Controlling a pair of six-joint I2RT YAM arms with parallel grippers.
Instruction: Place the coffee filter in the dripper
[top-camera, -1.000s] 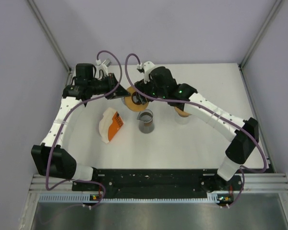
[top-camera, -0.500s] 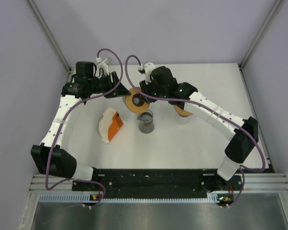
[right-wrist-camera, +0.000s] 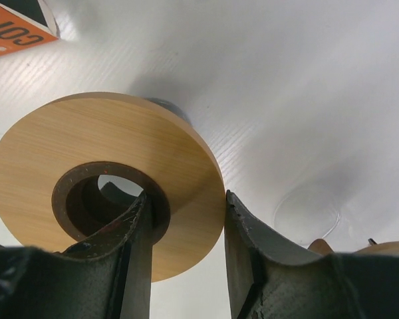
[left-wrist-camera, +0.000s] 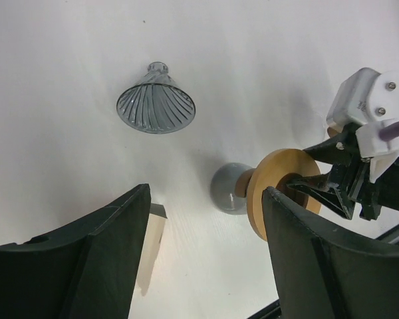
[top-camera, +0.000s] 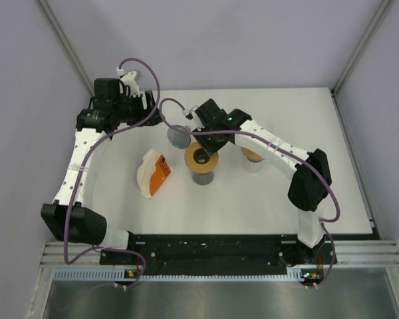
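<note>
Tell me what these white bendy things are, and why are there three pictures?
They are two robot arms, each ending in a two-finger pincer called a gripper. One picture looks down from a camera above the table. The other two come from little cameras on the arms' wrists, so you see the black fingers up close. The right gripper pinches a wooden ring above a grey cup. The left gripper is open and holds nothing. On the white table lie a ribbed glass dripper and an orange-and-white packet, probably the coffee filters.
</note>
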